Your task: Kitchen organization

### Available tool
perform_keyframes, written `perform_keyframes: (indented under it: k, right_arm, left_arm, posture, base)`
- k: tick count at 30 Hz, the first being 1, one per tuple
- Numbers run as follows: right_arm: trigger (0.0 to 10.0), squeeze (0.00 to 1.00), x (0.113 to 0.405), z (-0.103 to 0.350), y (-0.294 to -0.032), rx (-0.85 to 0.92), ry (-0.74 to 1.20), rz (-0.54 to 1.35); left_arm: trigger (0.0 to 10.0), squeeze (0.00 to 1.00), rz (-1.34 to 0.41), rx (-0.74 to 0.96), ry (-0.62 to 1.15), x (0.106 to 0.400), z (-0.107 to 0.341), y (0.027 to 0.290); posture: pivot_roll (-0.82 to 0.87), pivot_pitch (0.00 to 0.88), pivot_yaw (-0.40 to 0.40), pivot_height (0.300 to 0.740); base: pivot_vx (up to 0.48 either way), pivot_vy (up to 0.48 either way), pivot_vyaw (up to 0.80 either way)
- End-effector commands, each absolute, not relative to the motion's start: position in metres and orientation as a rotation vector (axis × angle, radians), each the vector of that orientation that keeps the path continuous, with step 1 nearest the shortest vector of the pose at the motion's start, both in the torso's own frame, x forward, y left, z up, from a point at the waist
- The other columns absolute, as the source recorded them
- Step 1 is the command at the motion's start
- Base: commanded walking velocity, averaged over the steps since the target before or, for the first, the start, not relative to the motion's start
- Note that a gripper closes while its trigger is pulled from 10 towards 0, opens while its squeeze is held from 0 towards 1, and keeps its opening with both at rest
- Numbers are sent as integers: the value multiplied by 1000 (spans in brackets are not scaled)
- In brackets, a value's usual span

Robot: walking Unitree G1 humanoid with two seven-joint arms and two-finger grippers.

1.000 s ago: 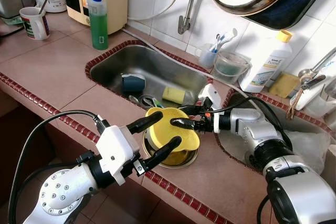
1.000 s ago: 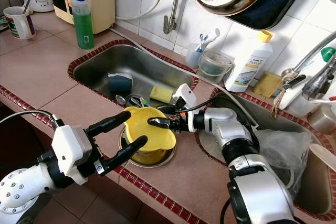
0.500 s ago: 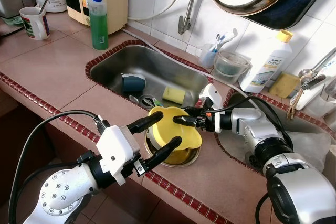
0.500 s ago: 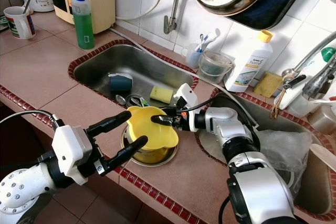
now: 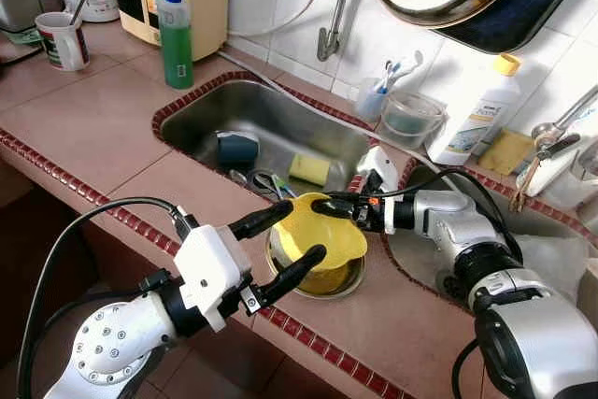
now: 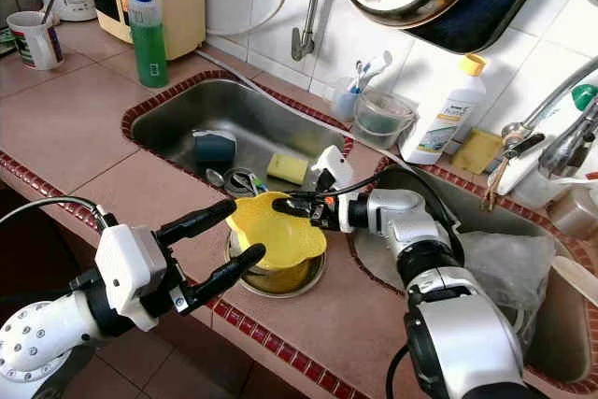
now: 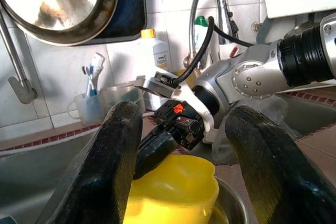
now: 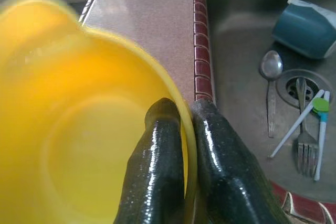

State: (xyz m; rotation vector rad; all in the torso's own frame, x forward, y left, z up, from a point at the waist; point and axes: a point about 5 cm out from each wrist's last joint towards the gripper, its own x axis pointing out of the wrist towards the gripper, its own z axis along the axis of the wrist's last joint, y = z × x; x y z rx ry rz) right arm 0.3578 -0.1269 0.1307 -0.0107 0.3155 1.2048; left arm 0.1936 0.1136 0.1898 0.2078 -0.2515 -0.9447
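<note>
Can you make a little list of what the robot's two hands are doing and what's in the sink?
right gripper: shut on the rim of the yellow bowl, holding it tilted above the metal bowl
left gripper: open, fingers either side of the yellow bowl, not touching
metal bowl: on the counter edge
sink: teal cup, yellow sponge, spoon, fork

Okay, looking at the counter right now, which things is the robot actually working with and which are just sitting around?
In use:
- yellow plastic bowl, rim pinched by the right pincer
- round steel bowl beneath it
- left pincer, open beside the bowls

Lying about:
- green soap bottle
- white mug
- teal cup in the sink
- yellow sponge
- white detergent bottle
</note>
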Motion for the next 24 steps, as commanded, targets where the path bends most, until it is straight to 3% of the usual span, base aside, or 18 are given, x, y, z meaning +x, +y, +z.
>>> perform_keyframes:
  k: [1, 10, 21, 22, 23, 24]
  right_arm:
    - [0, 0, 361, 139, -133, -18, 298, 1201]
    - [0, 0, 364, 145, -134, 29, 277, 1198]
    - [0, 0, 388, 207, -140, 193, 6, 1059]
    - [2706, 0, 390, 212, -140, 201, -25, 1034]
    - [7569, 0, 392, 217, -140, 214, -54, 1006]
    - [10000, 0, 393, 220, -140, 221, -74, 983]
  left_arm:
    - [10000, 0, -963, 213, -275, 193, 194, 109]
    - [10000, 0, -960, 209, -277, 193, 195, 109]
    - [10000, 0, -935, 187, -291, 202, 198, 112]
    - [10000, 0, -934, 184, -294, 203, 198, 111]
    - [10000, 0, -933, 181, -298, 205, 199, 111]
    - [10000, 0, -931, 178, -301, 206, 200, 111]
  posture:
    - [221, 7, -200, 740]
    - [219, 14, -202, 740]
    - [211, 0, -190, 740]
    - [209, 0, -187, 740]
    - [207, 0, -185, 740]
    - [207, 0, -185, 740]
  base:
    - [0, 0, 0]
    - [0, 0, 0]
    - [0, 0, 0]
    - [0, 0, 0]
    - [0, 0, 0]
    - [0, 0, 0]
